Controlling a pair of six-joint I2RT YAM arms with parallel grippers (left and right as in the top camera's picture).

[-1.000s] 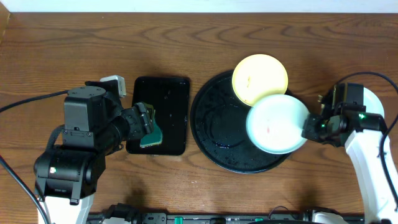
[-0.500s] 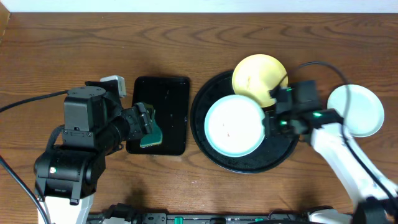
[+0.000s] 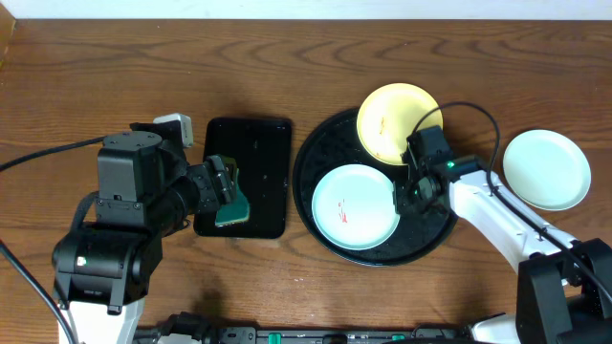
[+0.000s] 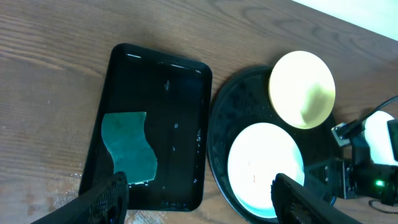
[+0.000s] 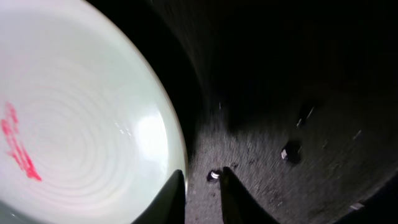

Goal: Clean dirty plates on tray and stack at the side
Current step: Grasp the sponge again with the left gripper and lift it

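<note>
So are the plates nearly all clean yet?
Not yet. One pale plate sits off the tray at the side, looking clean. In hand: the mint plate with a red smear lies on the tray, the right hand at its rim. The left hand is open near the sponge. Left: wiping that smear, the yellow plate, then stacking.

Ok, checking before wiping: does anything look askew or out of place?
The yellow plate overhangs the far rim of the round tray rather than lying inside it, so it probably sits tilted. The mint plate with the red smear lies wholly inside. Nothing looks broken.
</note>
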